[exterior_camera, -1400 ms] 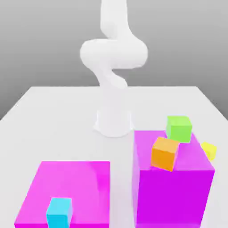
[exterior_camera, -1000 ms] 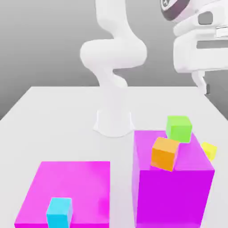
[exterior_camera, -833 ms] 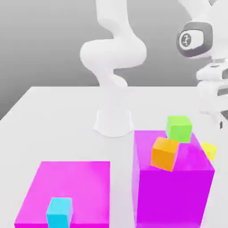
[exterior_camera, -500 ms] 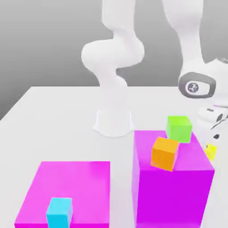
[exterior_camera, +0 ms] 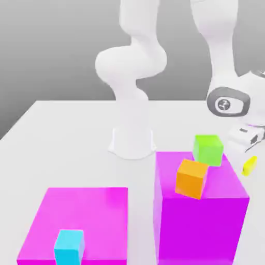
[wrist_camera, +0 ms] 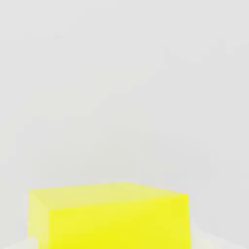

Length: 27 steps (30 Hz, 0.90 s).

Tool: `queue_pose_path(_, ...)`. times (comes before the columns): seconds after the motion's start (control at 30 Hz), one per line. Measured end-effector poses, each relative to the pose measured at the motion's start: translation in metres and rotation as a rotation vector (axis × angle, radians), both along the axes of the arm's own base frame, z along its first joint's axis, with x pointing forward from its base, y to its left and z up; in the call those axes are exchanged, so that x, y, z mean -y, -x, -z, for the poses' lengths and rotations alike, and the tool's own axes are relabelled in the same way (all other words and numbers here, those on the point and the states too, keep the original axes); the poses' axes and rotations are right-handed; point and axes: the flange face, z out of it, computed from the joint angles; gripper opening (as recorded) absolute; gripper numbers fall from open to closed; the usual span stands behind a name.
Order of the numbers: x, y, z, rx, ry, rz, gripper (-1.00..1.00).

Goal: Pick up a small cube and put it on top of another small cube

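The small cube (exterior_camera: pixel 249 166), plain yellow, hangs tilted at the exterior view's right, just beyond the tall magenta block (exterior_camera: pixel 202 217) and a little above the table. My gripper (exterior_camera: pixel 248 157) comes down on it from above and is shut on it. In the hand view the small cube (wrist_camera: pixel 112 219) looms large and close against the pale table. A green cube (exterior_camera: pixel 209 149) sits on the magenta block's far edge. An orange cube (exterior_camera: pixel 191 178) rests tilted near the block's front left.
A flat magenta slab (exterior_camera: pixel 77 212) lies at the exterior view's front left with a cyan cube (exterior_camera: pixel 69 246) on its near edge. The arm's white base (exterior_camera: pixel 133 141) stands mid-table behind the blocks.
The arm swung in from the upper right and came down over the yellow cube. The gripper closed on it, and the cube has shifted slightly up and to the right, now tilted.
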Motion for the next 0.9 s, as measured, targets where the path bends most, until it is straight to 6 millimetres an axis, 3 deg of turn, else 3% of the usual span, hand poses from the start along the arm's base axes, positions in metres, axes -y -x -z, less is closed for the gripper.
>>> queue_pose_path(0.1,0.009,-0.059,-0.035,0.03,0.006,0.045,-1.0)
queue_pose_path(0.27,0.055,-0.158,-0.1,0.041,0.028,0.153,-1.0)
queue_pose_path(0.43,0.129,-0.233,-0.175,0.031,0.033,0.254,-1.0)
queue_pose_path(0.6,0.215,-0.274,-0.255,0.012,0.016,0.332,-1.0)
queue_pose_path(0.67,0.229,-0.278,-0.245,-0.008,0.003,0.357,-1.0)
queue_pose_path(0.73,0.233,-0.279,-0.218,-0.014,-0.001,0.365,-1.0)
queue_pose_path(0.77,0.233,-0.279,-0.204,-0.014,-0.001,0.366,1.0)
queue_pose_path(0.9,0.233,-0.279,-0.204,-0.015,-0.002,0.366,1.0)
